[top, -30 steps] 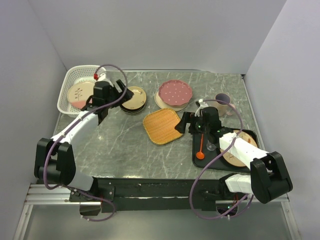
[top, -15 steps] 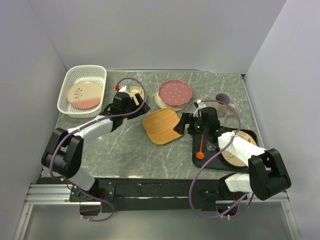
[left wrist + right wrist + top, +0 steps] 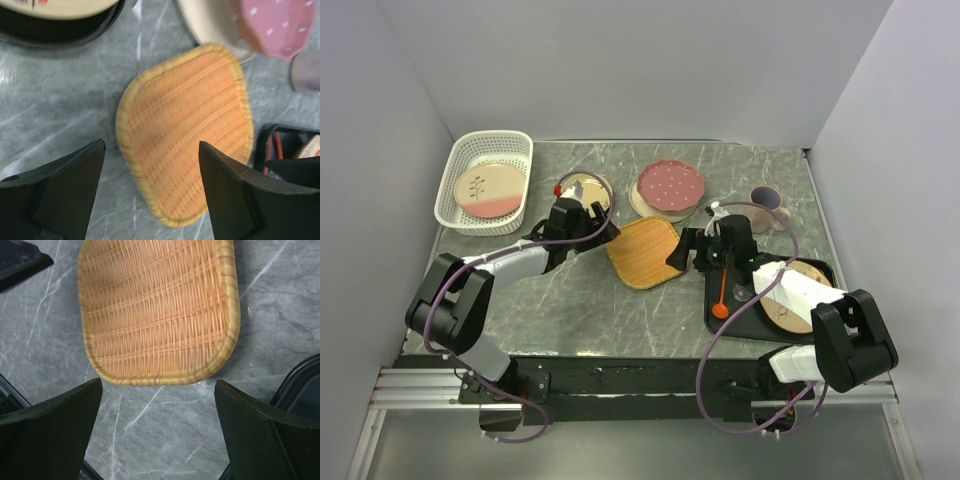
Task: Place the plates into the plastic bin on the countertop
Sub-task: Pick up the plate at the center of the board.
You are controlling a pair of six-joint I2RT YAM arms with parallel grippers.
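The white plastic bin [image 3: 460,165] stands at the back left and holds the pink-and-cream sprig plate [image 3: 488,190]. The orange-brown squarish plate [image 3: 643,252] lies on the countertop [image 3: 570,300] mid-table. My left gripper [image 3: 588,224] is open and empty, just left of that plate; it shows in the left wrist view [image 3: 151,145] with the plate [image 3: 185,150] ahead of it. My right gripper [image 3: 682,252] is open and empty at the plate's right edge; the right wrist view [image 3: 158,382] shows the plate [image 3: 157,310] just beyond it. The small tan dark-rimmed plate [image 3: 586,188] and the pink polka-dot plate [image 3: 670,183] sit behind.
A flat black tray [image 3: 750,322] at the right front holds a tan plate [image 3: 800,300] and an orange spoon [image 3: 721,295]. A mug [image 3: 766,205] stands behind the tray. The polka-dot plate rests on a cream plate [image 3: 210,25]. White walls close in on three sides.
My left gripper has moved from beside the bin, to the right and nearer, to the orange plate's left edge. The right arm has hardly moved.
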